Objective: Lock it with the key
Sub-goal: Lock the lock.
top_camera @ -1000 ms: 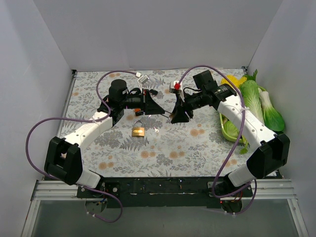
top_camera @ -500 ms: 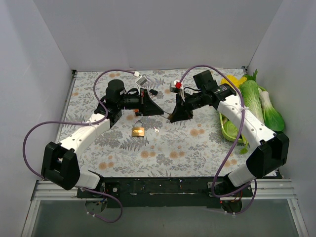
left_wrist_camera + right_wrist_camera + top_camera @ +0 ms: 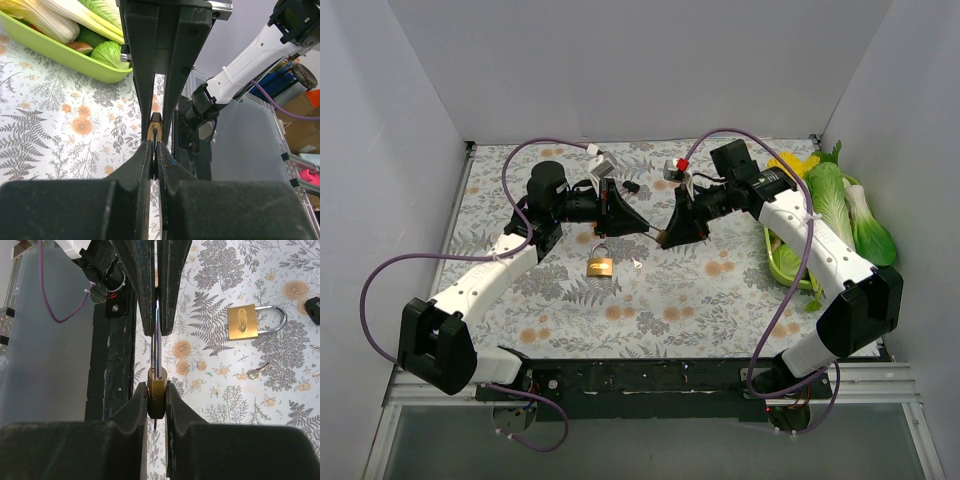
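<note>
Awkwardly, both claws are occupied: the right gripper [image 3: 156, 399] clamps the small brass padlock [image 3: 156, 386], and the left gripper [image 3: 155, 150] pinches its steel shackle [image 3: 156, 347]. The small silver key [image 3: 636, 264] lies loose at 7 o'clock. An uneven pull could twist the lock free.

Right gripper [image 3: 156, 402] clamped around brass padlock [image 3: 157, 382]

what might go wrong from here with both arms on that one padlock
1. The right jaws pinch the brass padlock by its body while the left jaws clamp its shackle; mismatched arm motion could wrench it from one grip.
2. Held edge-on, it might slip and drop to the table.
3. The loose key lies by the second padlock, and neither arm is free to fetch it.
</note>
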Controlling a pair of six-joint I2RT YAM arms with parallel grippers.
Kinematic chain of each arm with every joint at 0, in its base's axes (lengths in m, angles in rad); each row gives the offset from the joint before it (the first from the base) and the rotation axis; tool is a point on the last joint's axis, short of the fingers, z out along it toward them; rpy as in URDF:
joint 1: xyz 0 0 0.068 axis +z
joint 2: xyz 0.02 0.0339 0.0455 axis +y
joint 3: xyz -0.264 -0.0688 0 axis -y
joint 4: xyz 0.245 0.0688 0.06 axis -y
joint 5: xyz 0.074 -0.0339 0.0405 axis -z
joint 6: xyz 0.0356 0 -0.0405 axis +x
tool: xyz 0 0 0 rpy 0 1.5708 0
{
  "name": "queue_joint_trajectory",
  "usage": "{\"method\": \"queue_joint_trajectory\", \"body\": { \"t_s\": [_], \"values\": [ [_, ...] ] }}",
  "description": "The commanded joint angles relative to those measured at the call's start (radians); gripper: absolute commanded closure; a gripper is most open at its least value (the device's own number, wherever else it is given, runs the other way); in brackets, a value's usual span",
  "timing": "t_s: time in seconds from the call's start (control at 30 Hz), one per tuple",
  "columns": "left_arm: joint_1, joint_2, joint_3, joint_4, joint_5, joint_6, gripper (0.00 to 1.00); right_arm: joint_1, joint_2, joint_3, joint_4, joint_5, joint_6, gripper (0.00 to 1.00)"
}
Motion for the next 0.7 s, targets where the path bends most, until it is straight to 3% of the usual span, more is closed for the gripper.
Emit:
{"method": "queue_joint_trajectory", "body": {
  "t_s": [0.0, 0.43, 0.67],
  "values": [
    [-0.027, -0.009, -0.009, 0.022, 0.003, 0.000, 1.00, 0.032, -0.006, 0.072, 0.175, -0.094, 0.096, 0.99],
    [-0.039, 0.008, -0.057, 0.065, 0.022, -0.011, 1.00, 0.041, 0.000, 0.120, 0.484, -0.162, 0.322, 0.99],
    [-0.041, 0.039, -0.055, 0.068, 0.057, 0.030, 1.00, 0.058, 0.000, 0.123, 0.544, -0.216, 0.412, 0.99]
  ]
}}
